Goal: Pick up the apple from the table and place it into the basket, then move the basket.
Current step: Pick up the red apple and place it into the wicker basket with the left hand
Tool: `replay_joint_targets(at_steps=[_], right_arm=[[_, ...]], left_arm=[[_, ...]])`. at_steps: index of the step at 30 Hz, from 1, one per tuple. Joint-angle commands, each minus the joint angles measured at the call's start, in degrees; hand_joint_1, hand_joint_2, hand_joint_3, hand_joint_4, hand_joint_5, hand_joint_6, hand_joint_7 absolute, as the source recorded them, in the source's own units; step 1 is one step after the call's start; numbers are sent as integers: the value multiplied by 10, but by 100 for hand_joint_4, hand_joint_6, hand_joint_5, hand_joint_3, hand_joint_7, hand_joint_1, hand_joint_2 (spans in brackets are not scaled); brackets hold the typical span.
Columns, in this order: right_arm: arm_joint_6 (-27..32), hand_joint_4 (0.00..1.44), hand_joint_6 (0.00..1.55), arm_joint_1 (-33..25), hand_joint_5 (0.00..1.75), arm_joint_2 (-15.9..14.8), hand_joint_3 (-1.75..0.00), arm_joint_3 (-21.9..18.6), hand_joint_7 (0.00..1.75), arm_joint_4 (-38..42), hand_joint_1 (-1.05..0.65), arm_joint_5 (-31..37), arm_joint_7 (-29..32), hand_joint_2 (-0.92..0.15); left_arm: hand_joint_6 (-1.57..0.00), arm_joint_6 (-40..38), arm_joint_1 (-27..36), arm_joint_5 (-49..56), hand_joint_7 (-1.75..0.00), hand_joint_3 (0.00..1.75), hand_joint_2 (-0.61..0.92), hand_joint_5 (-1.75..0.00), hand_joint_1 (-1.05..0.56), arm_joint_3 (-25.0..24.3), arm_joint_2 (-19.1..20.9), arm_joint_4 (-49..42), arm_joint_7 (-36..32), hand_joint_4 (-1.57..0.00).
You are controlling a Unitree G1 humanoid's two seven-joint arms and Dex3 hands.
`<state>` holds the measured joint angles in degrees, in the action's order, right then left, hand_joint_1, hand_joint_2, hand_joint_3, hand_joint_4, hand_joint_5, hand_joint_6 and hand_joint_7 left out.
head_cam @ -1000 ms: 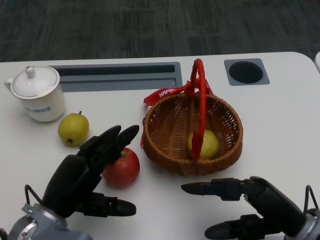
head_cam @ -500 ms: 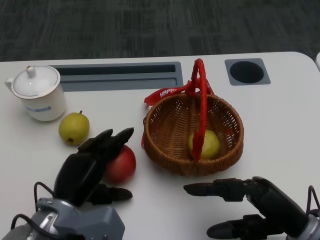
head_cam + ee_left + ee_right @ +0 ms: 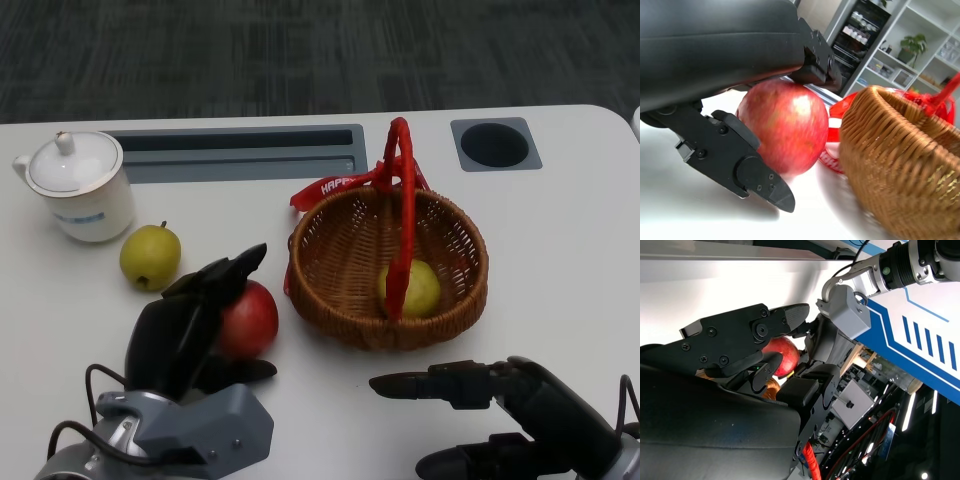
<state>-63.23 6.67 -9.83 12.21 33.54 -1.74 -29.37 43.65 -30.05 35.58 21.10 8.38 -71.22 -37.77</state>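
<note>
Grasping the red apple [image 3: 249,318], the left hand [image 3: 185,325] lies over the fruit from the near side, its fingers [image 3: 232,270] draped across the top and the thumb [image 3: 245,371] underneath against the table [image 3: 560,220]; the left wrist view shows the apple [image 3: 782,125] sitting between the upper fingers and the lower one, resting on the white surface. The apple sits toward the table's near edge, left of centre, just beside the wicker basket [image 3: 388,265]. The right hand [image 3: 500,415] hovers at the near right corner with nothing in it, fingers stretched out and apart, pointing toward the left hand. The basket stands around the middle of the table, its red handle [image 3: 403,210] arching upright with a red ribbon tied at the far rim, and a yellow-green fruit [image 3: 410,288] lies inside it. A pear [image 3: 150,257] rests left of the apple, well apart from the basket, and a white lidded mug [image 3: 76,186] stands beyond it near the far left corner.
</note>
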Motion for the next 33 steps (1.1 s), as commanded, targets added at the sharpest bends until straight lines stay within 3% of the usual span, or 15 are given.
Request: replay_joint_targets(at_steps=[1,13,24,29,33], right_arm=[[5,80,71,-5,1,-11,-1,-3,0,-9,-41,-1,5,-91],[10,81,72,-1,0,-10,-2,-4,1,-6,-41,2,6,-92],[3,82,72,5,1,-8,-4,-4,0,1,-41,6,10,-92],[2,82,73,7,1,-8,-4,-3,0,2,-41,6,11,-92],[2,82,73,8,0,-7,-4,-2,0,4,-41,8,11,-92]], left_arm=[[-98,14,25,-20,-8,1,77,-10,4,-3,-7,-8,33,-111],[-108,64,50,-54,-4,0,81,-5,7,-45,-9,49,-54,-120],[-112,55,45,9,-2,0,77,-4,2,-43,49,111,-157,-123],[-112,63,58,18,-2,0,76,-3,0,-55,72,168,-175,-123],[-111,77,74,5,-1,1,78,-2,-6,-68,81,239,-151,-123]])
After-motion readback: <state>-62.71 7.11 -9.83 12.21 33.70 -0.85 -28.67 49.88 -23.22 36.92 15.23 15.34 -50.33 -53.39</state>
